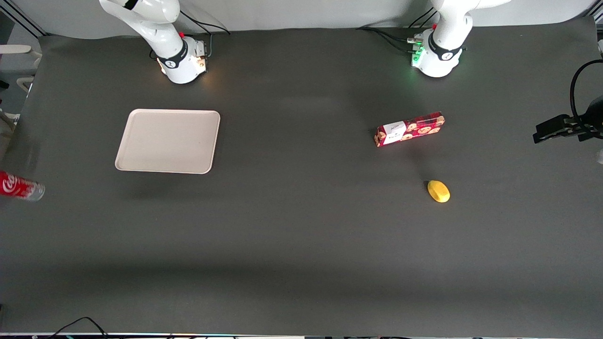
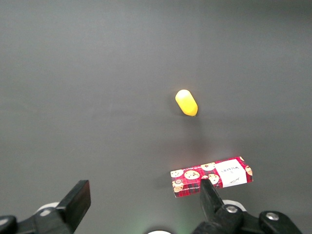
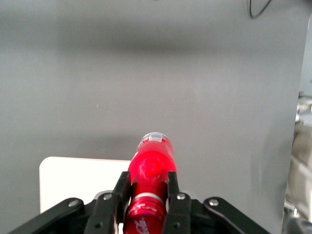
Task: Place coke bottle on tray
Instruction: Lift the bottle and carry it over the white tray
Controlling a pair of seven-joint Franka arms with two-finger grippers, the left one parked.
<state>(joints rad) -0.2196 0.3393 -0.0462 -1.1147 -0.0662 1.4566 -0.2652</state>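
1. Coke bottle [image 3: 151, 183] hanging in the air, clamped between both fingers [image 3: 122, 187] of the gripper [image 3: 146, 187]; in the front view, bottle [image 1: 21, 187] showing at the working arm's edge of the frame.
2. Lying nearby on the table [image 1: 301, 245], clear of the bottle: tray [image 1: 168, 141].
3. Resting toward the parked arm's end: cookie box [image 1: 410, 129]; nearer the front camera than the box, lemon [image 1: 438, 191].

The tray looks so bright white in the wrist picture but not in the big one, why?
In the right wrist view the tray is washed out by glare to plain white, seen past the gripper, whose jaws are shut on the coke bottle. In the front view the same tray shows its true pale beige, with a soft shadow on the table nearer the camera.
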